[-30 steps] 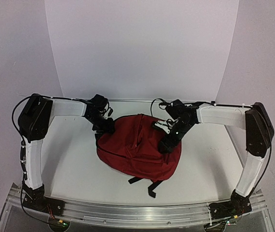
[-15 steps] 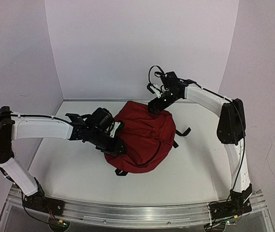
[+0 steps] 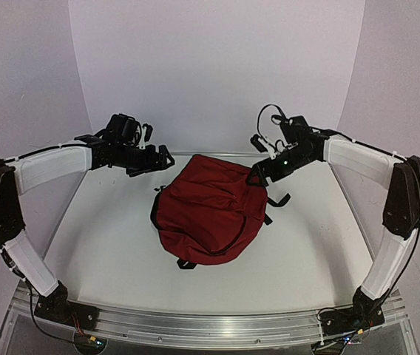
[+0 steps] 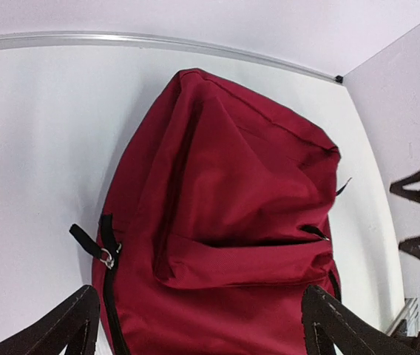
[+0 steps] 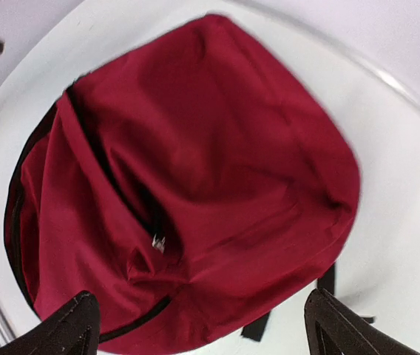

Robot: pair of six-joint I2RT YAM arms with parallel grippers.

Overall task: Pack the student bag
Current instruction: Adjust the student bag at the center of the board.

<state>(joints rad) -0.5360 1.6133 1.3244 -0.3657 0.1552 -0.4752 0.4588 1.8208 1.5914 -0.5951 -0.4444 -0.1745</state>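
Student bag lies slumped mid-table. Half a second ago the left gripper was at its left edge and the right gripper at its top. Both now hang clear, fingers spread and empty. Bag released; packing not finished.

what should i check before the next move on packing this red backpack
1. Left end effector open and empty: ok, its fingers stand wide apart in its wrist view with nothing between them.
2. Right end effector open and empty: ok, the same in its own wrist view.
3. Dark red soft fabric backpack settled on the white table between the arms: ok.
4. Opening ready for loading: not ok, no gap or lining shows in any view.
5. Metal zipper pull in sight: ok, at the backpack's edge in the left wrist view.
6. Things to pack in view: not ok, none visible.
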